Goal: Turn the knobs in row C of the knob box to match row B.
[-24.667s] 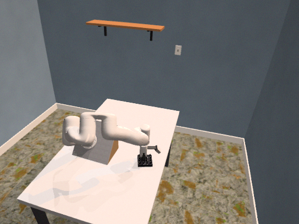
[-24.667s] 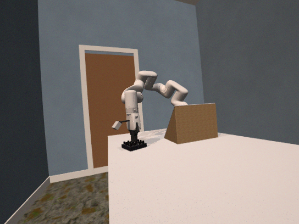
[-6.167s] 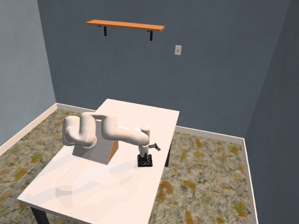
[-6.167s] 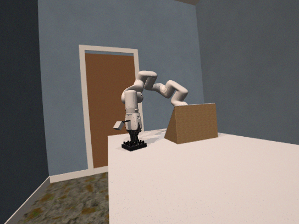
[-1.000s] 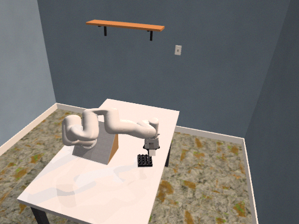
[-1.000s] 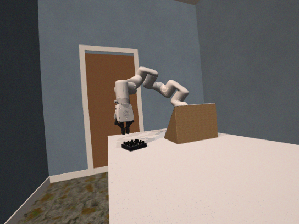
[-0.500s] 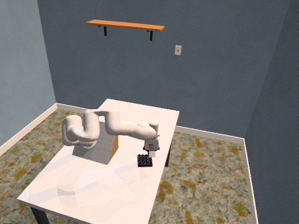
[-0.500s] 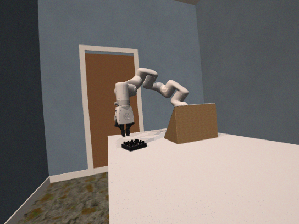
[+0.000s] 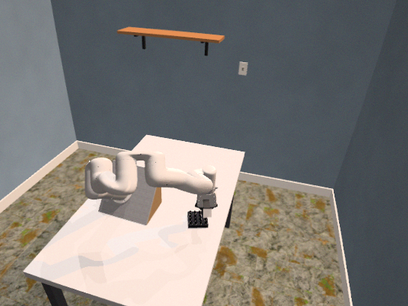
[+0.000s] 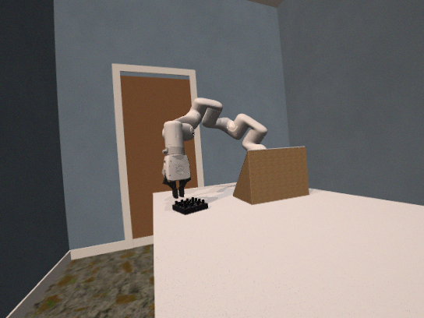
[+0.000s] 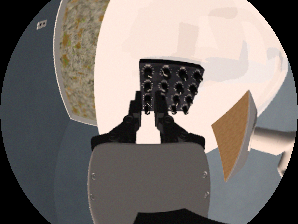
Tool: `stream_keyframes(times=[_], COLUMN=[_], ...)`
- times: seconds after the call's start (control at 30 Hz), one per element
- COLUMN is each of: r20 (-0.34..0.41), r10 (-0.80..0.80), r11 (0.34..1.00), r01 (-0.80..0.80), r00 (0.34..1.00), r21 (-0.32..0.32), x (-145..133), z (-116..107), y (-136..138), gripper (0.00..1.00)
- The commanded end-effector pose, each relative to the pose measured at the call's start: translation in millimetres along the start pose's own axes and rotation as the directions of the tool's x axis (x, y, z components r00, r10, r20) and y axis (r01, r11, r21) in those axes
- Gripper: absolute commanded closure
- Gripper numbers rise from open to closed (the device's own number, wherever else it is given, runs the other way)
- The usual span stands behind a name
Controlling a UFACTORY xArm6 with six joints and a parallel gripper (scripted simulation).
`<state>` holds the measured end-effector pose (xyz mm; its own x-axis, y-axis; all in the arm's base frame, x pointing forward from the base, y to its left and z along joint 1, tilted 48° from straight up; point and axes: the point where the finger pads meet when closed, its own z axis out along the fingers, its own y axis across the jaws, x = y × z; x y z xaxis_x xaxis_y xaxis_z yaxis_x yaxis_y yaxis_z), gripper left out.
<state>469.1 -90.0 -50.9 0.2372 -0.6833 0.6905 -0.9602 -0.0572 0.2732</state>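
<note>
The black knob box stands on the white table close to its right edge; it also shows in the exterior view and the wrist view. Its knobs are too small for me to read their white lines or names. My gripper points straight down and hovers just above the box's edge row, clear of the knobs. In the wrist view its fingers stand a narrow gap apart with nothing between them. The gripper also shows in the top view.
The arm's base sits on a brown and grey wedge block behind the box, also in the exterior view. The table edge runs right beside the box. A door is beyond the table.
</note>
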Motion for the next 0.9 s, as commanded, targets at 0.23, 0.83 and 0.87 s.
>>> stream_keyframes(times=[0.23,0.83,0.87], r20=[0.000,0.000,0.000], r10=[0.001,0.001,0.001], r11=[1.000,1.000,1.000], r01=[-0.001,-0.001,-0.001], r00=[1.000,1.000,1.000], r21=[0.004,0.004,0.004], x=[0.3,0.2,0.2], z=[7.8,12.4,12.4], y=[-1.3,-1.3,-1.3], gripper=[0.81,0.81,0.81])
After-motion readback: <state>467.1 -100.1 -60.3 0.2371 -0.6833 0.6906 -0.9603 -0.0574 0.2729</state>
